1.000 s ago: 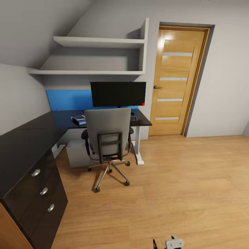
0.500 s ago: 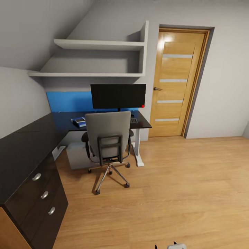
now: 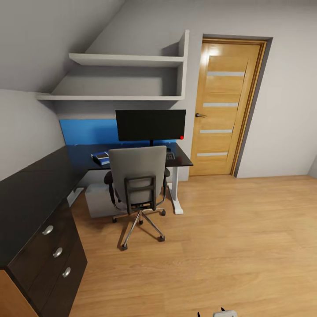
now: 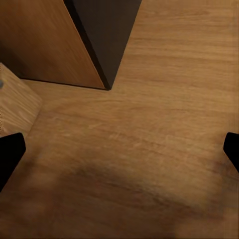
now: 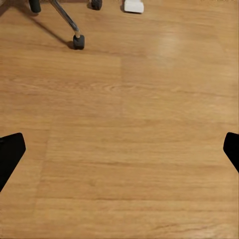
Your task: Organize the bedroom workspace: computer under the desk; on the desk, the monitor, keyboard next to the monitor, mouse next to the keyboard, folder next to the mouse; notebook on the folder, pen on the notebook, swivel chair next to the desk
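The desk [image 3: 180, 159] has a black top and a blue back panel, and stands in the far corner. The monitor [image 3: 150, 125] stands upright on it. The swivel chair [image 3: 137, 180] is drawn up to the desk's front, its back towards me. The blue folder [image 3: 101, 157] lies on the desk left of the chair, with something small and dark on it. An end of the keyboard [image 3: 170, 155] shows past the chair's back. The computer [image 3: 97, 200] sits under the desk. I cannot make out the mouse, notebook or pen. My left gripper [image 4: 119, 157] and right gripper [image 5: 119, 157] hang open over bare floor.
A dark-fronted chest of drawers [image 3: 48, 237] runs along the left wall, and its corner [image 4: 94, 45] is near my left gripper. A closed wooden door [image 3: 224, 105] is right of the desk. A chair caster [image 5: 78, 42] and the desk's white foot [image 5: 133, 6] lie ahead of my right gripper.
The whole head view has shifted a little, so desk, chair and door sit lower in the picture. The things themselves have not moved relative to one another.
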Robot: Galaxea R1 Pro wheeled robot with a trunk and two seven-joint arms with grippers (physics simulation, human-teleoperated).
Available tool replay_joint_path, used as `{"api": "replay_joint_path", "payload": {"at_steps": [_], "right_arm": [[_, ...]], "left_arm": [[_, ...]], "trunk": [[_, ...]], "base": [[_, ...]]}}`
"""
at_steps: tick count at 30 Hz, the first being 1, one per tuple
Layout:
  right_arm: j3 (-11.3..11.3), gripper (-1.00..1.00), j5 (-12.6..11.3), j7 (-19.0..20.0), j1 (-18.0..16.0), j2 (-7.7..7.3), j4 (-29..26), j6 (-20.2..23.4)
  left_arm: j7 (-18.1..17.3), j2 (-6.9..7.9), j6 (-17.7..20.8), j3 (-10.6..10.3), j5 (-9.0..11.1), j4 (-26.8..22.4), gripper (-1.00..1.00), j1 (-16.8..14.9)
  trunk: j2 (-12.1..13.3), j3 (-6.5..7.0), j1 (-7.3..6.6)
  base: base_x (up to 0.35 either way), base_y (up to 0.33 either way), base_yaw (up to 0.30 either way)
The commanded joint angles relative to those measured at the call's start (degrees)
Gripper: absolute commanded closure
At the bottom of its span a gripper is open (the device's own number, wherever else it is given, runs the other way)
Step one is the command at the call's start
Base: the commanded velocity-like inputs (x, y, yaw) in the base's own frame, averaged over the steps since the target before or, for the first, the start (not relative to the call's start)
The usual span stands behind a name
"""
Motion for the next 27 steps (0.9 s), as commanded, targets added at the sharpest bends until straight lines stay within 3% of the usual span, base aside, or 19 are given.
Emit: {"api": "replay_joint_path", "payload": {"at_steps": [1, 10, 27], "right_arm": [[0.5, -1.00, -0.1, -0.3, -0.1, 0.04, 0.1, -0.2], [0.5, -1.00, -0.1, -0.3, -0.1, 0.04, 0.1, -0.2], [0.5, -1.00, -0.1, -0.3, -0.1, 0.04, 0.1, -0.1]], "left_arm": [[0.0, 0.00, -0.1, -0.1, 0.2, 0.0, -1.00, 0.0], [-1.4, 0.13, 0.2, -0.1, 0.2, -0.1, -1.00, 0.0], [-1.2, 0.45, 0.3, 1.6, 0.7, -0.1, -1.00, 0.0]], "trunk": [[0.4, 0.13, -0.23], [4.0, 1.74, -2.21], [4.0, 1.74, -2.21]], "base": [[0.000, 0.000, 0.000], [0.000, 0.000, 0.000], [0.000, 0.000, 0.000]]}}
